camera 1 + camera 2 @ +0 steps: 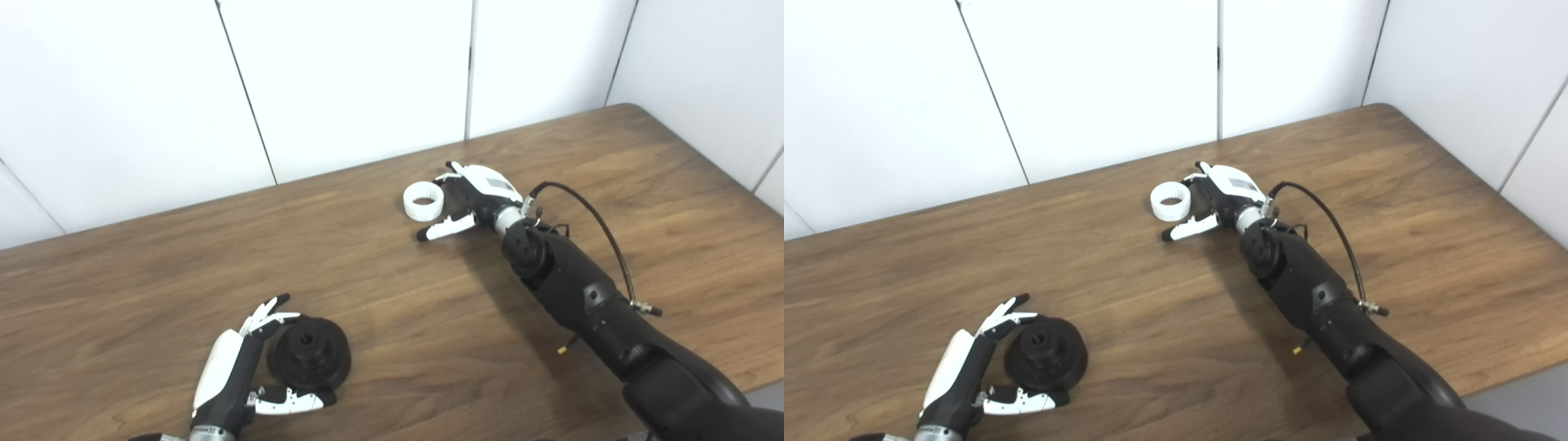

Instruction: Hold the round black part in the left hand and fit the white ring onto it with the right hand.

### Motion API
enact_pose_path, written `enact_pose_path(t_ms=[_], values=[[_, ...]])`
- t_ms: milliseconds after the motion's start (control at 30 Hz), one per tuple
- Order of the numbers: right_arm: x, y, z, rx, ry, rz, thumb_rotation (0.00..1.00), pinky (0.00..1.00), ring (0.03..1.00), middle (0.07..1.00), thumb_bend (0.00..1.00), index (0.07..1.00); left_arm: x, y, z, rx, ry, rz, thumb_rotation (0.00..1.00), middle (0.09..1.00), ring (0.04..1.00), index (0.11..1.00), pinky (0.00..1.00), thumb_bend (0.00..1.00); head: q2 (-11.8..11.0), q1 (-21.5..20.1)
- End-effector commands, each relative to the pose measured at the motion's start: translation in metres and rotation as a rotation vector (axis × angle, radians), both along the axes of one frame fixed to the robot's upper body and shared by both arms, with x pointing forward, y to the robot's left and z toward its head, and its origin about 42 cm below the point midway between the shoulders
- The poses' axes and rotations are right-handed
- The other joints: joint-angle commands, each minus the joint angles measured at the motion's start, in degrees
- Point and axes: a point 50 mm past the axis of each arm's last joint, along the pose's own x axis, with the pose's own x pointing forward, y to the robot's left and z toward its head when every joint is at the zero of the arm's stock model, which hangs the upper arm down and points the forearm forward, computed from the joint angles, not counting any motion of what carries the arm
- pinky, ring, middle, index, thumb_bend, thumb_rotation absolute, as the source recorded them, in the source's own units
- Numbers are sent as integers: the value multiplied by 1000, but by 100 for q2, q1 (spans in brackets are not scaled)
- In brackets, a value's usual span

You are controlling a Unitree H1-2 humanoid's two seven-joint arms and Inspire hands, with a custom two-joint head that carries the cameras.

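Observation:
The round black part (pixel 310 353) lies flat on the wooden table (pixel 392 294) near the front left, its centre hole facing up. My left hand (pixel 245 367) is open around it, fingers behind it and thumb in front, close to its rim. The white ring (pixel 423 201) lies on the table further back, hole up. My right hand (pixel 471 199) is open just right of the ring, fingers behind it and thumb in front, holding nothing.
White wall panels (pixel 343 79) stand behind the table's back edge. The table's rounded right corner (pixel 631 110) is at the far right. My right forearm (pixel 588 300) with a black cable (pixel 597 223) crosses the table's right side.

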Motion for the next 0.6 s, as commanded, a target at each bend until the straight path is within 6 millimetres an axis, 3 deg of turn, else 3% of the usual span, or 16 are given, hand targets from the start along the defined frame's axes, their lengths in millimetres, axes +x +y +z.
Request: enact_pose_path(t_ms=[0, 300, 567], values=[[9, 6, 23, 18, -96, 27, 546, 1000, 1000, 997, 1000, 811, -5, 3, -2, 28, 17, -15, 175, 946, 972, 568, 968, 914, 15, 15], [6, 14, 14, 75, -163, 0, 478, 964, 986, 946, 964, 749, -5, 2, -1, 28, 15, -17, 195, 946, 970, 568, 959, 918, 44, 33], [4, 21, 7, 97, -191, -23, 483, 980, 980, 938, 901, 732, -5, 0, 0, 25, 15, -16, 202, 946, 971, 569, 966, 919, 61, 70]])
